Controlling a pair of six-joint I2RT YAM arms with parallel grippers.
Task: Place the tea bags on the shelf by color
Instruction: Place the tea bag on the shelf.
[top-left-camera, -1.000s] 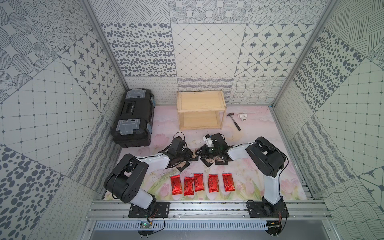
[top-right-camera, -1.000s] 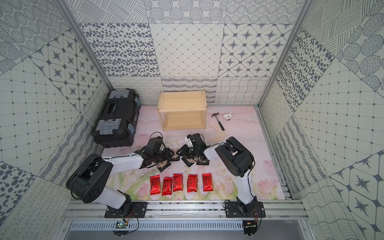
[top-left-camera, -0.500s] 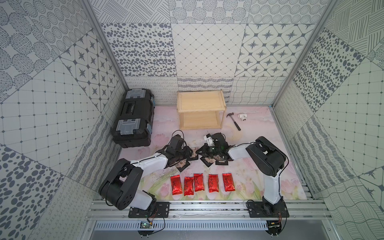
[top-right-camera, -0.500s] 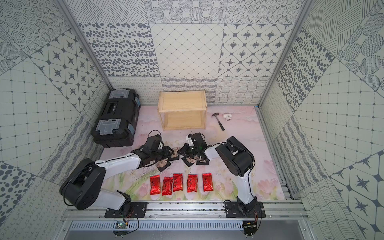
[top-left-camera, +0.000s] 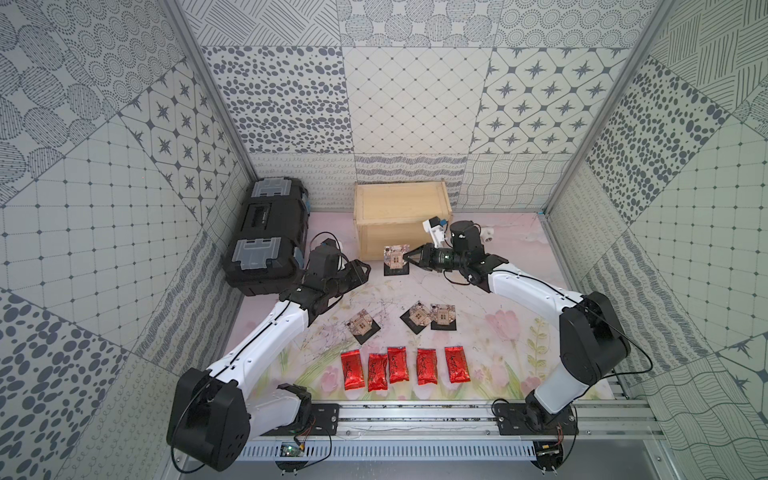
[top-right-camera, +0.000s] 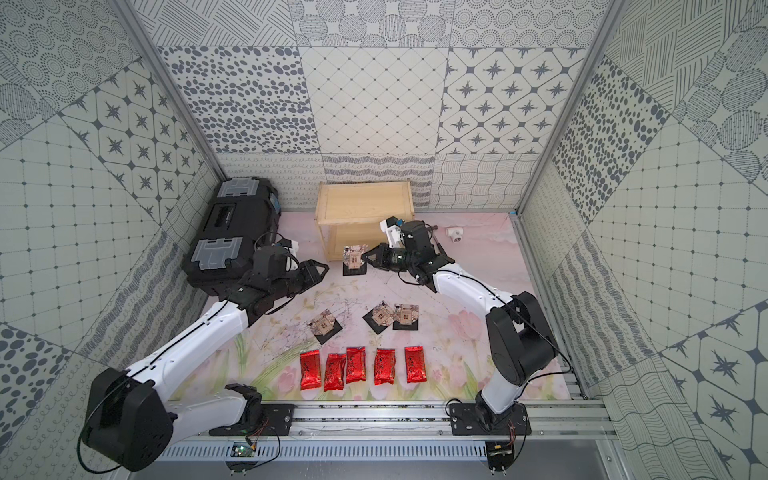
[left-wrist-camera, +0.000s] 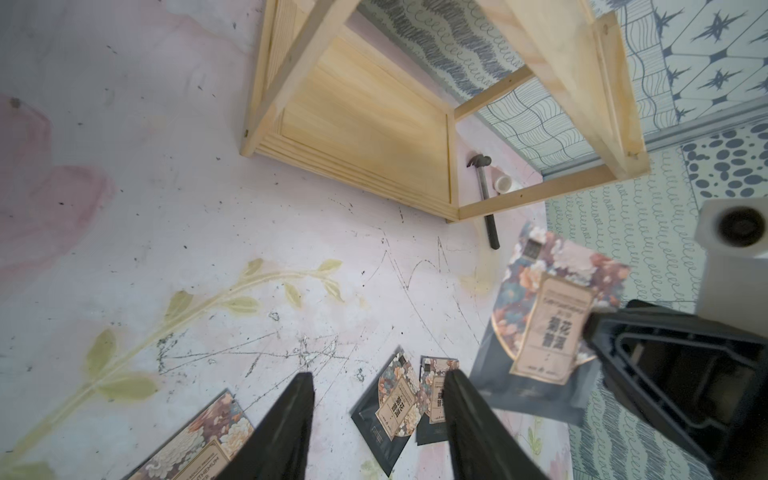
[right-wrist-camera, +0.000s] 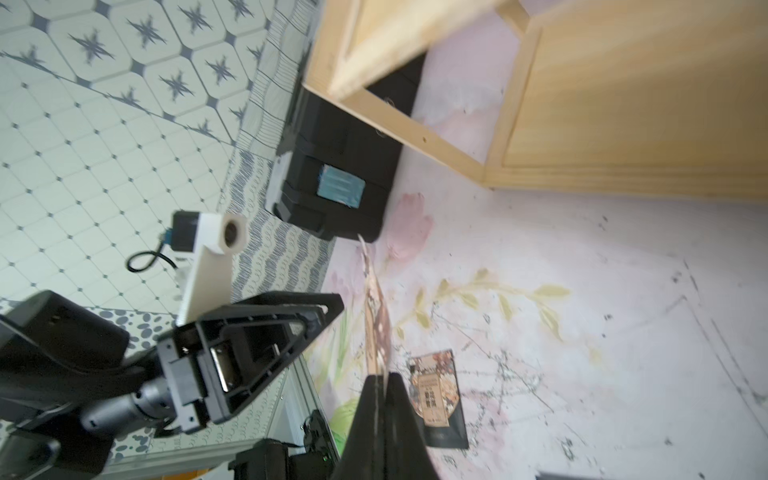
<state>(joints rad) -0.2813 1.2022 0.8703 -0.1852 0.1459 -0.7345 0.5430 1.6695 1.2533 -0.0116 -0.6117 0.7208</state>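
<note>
A small booth with patterned walls and a flowered floor

We see walls (top-left-camera: 415, 99) covered with grey-and-white panels of dots, stars, grids and wavy lines, joined by metal corner posts (top-left-camera: 208, 87). A black toolbox (top-left-camera: 266, 237) with grey latches lies against a side wall. From the toolbox the floor mat (top-left-camera: 528, 249) spreads across the booth, pale pink with printed flowers and leaves and many dark scratches. Well apart from the toolbox, near the back wall, lie a hammer (left-wrist-camera: 484, 199) and a small white fitting (top-left-camera: 487, 237). The light is soft and even.
</note>
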